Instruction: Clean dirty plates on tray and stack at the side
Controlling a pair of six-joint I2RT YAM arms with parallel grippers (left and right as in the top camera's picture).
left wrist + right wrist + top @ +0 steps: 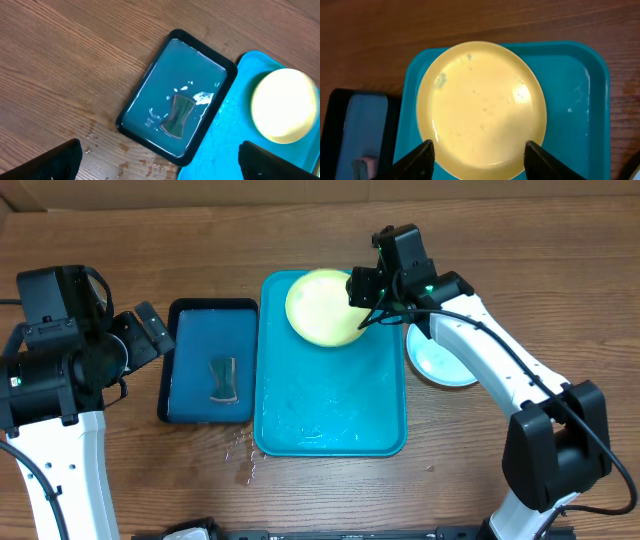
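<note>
My right pincer [479, 146] is partly open over the near edge of the green plate [320, 308]; I can't tell whether its fingers touch it. That plate sits at the far end of the tray [330, 415], overlapping the rim. A blue plate [440, 365] lies on the counter [120, 240] just right of the tray, partly under my right arm. My left pincer [150, 332] is spread, empty, beside the dark tray [210, 304], which holds a sponge [224, 377].

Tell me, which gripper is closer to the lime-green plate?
Right. The right gripper is at the plate's edge over the turquoise tray; the left gripper is far off, beyond the dark-blue tray.
</note>
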